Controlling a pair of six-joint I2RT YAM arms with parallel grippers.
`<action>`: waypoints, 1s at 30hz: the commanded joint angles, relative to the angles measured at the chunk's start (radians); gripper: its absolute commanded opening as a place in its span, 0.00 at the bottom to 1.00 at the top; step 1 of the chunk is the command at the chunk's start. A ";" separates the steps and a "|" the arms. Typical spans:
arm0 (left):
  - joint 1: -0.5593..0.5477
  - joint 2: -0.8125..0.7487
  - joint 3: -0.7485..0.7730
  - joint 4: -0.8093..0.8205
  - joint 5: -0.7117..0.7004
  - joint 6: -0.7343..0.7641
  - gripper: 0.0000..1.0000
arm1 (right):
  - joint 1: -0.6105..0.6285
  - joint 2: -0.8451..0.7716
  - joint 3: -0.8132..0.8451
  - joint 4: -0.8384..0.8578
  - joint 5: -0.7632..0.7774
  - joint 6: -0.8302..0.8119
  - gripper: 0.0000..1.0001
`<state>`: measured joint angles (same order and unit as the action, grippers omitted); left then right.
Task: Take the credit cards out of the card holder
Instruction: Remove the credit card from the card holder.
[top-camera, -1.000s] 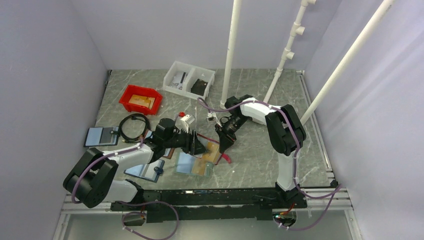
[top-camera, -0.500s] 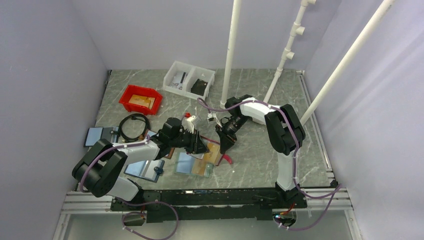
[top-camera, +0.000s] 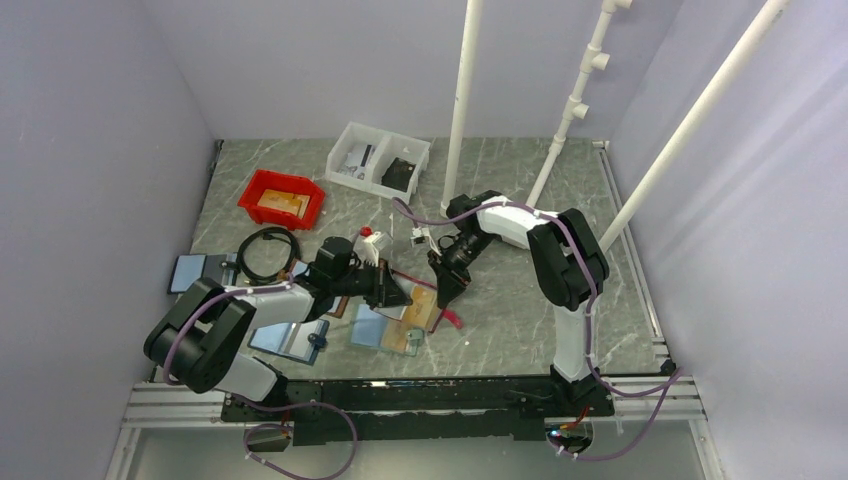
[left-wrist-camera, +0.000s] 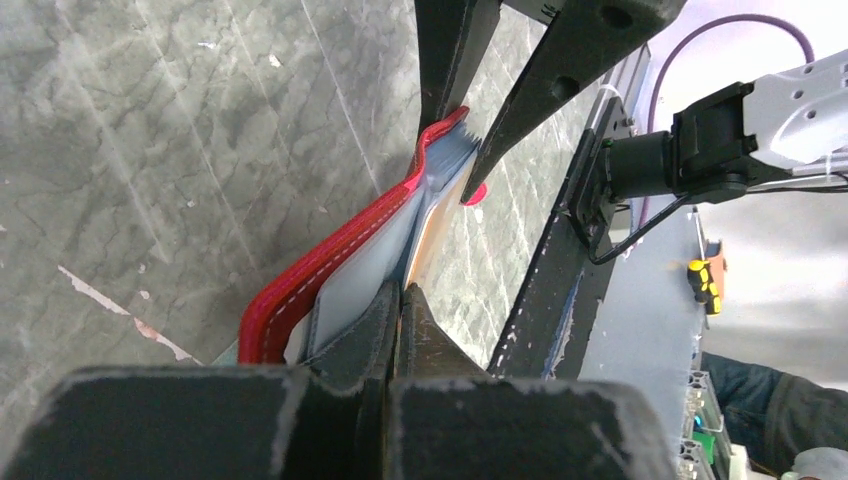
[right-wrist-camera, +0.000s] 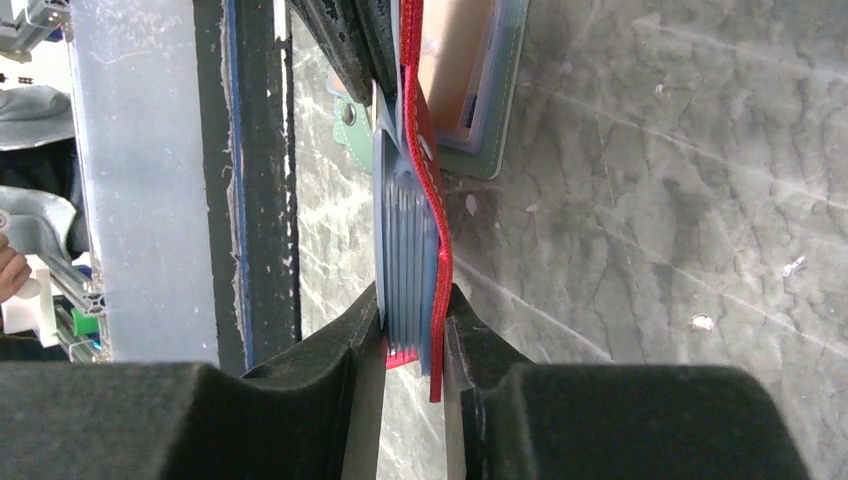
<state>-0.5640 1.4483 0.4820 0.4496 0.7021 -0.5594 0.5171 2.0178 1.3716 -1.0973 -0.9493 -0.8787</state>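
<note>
Toward the near edge of the surface (top-camera: 520, 335), left pincer (left-wrist-camera: 400, 300) and right pincer (right-wrist-camera: 412, 320) pinch opposite ends of the card holder (left-wrist-camera: 330, 250) (open room toward the right edge).

— Bright and even, from overhead?
— Yes. Only soft shadows on the table (top-camera: 500, 340), pale glare on the right wall (top-camera: 760, 250). Wrist views slightly soft at the near edge.

Grey marbled tabletop (top-camera: 500, 335), pale lilac walls (top-camera: 300, 60), three white upright pipes (top-camera: 466, 90)
</note>
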 joint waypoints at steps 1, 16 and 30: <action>0.044 -0.044 -0.018 0.103 0.075 -0.061 0.00 | -0.001 0.002 0.007 0.016 0.039 -0.013 0.00; 0.116 -0.003 -0.016 0.195 0.174 -0.199 0.00 | 0.000 0.015 0.015 -0.003 0.050 -0.020 0.00; 0.115 -0.216 0.007 -0.170 0.020 0.026 0.00 | -0.007 0.042 0.033 -0.024 0.049 -0.019 0.00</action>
<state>-0.4538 1.2510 0.4606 0.3176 0.7433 -0.5690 0.5182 2.0361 1.3785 -1.1019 -0.9508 -0.8780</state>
